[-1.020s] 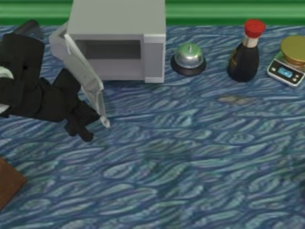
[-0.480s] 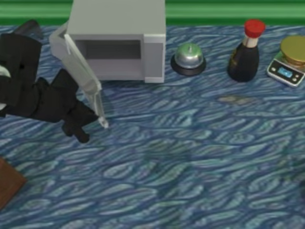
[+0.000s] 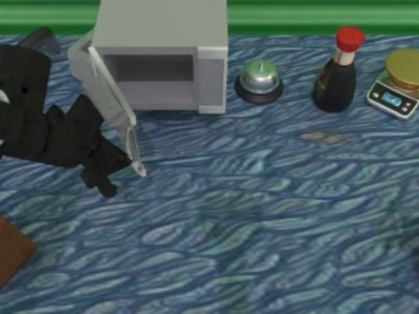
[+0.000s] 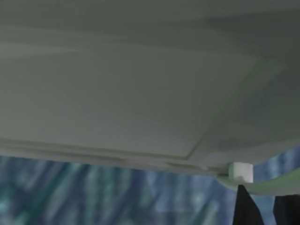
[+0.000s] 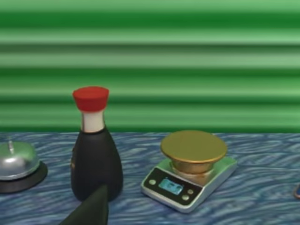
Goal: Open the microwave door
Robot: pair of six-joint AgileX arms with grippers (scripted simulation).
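The light-grey microwave [image 3: 160,26] stands at the back left of the table. Its door [image 3: 114,98] hangs well open, swung out toward the front left, and the dark cavity shows. My left gripper [image 3: 121,160] is at the door's free edge, shut on the pale handle [image 3: 135,154]. In the left wrist view the door panel [image 4: 117,93] fills most of the picture, and the gripper [image 4: 265,208] sits at the handle bar [image 4: 262,185]. Only a dark part of my right gripper [image 5: 91,208] shows, off the table's right side in front of the bottle.
A silver bell [image 3: 259,78] stands right of the microwave. Farther right are a dark bottle with a red cap [image 3: 337,72] and a small scale [image 3: 393,91] carrying a golden dish. A brown board corner [image 3: 10,252] lies at the front left. A green wall runs behind.
My left gripper has drawn back to the left with the handle, and the door has swung a little wider open. The things on the right have not moved.
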